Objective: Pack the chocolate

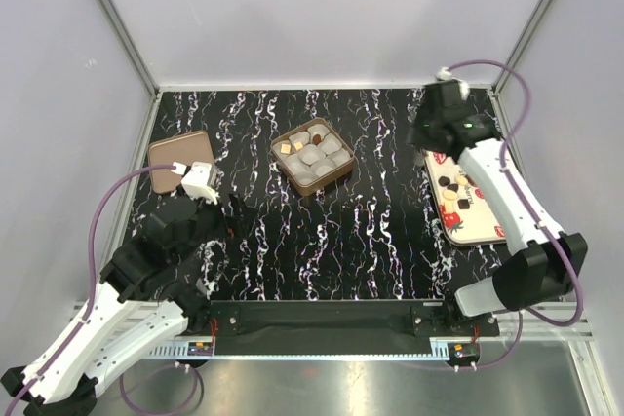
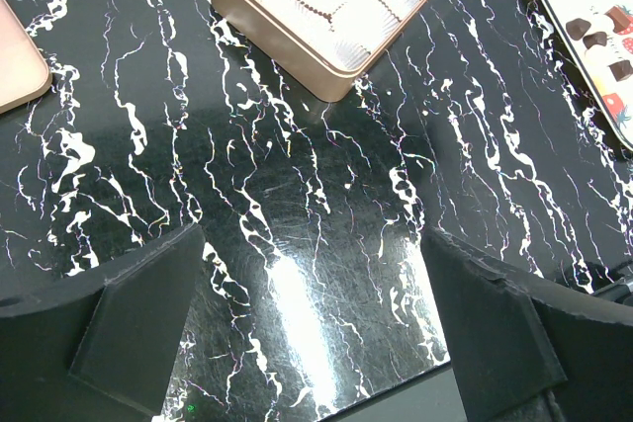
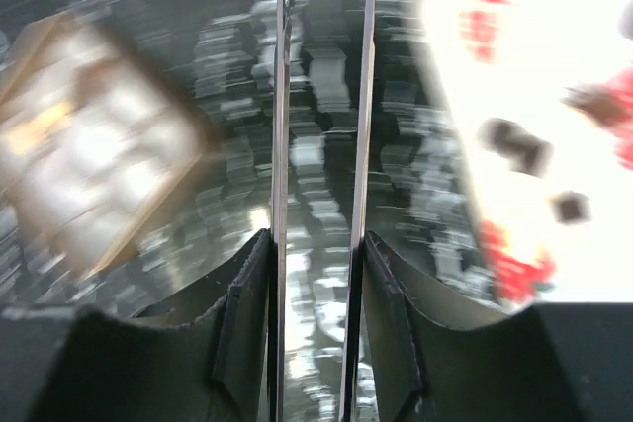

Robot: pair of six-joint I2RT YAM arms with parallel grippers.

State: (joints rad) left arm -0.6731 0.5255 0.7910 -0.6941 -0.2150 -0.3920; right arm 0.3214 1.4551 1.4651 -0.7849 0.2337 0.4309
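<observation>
A pick is judged in hand: right of the tin [image 1: 314, 180], the right gripper [image 3: 322, 66] is held narrowly parted, empty, beside the tray [image 1: 485, 231] bearing the chocolate [image 1: 454, 185]; one piece must next be straddled. The left gripper [image 2: 312, 239] is spread wide

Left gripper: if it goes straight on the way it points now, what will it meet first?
Most likely the bare table just beyond the left gripper, which is angled downward. The gold box lies farther ahead; depth is hard to judge.
</observation>
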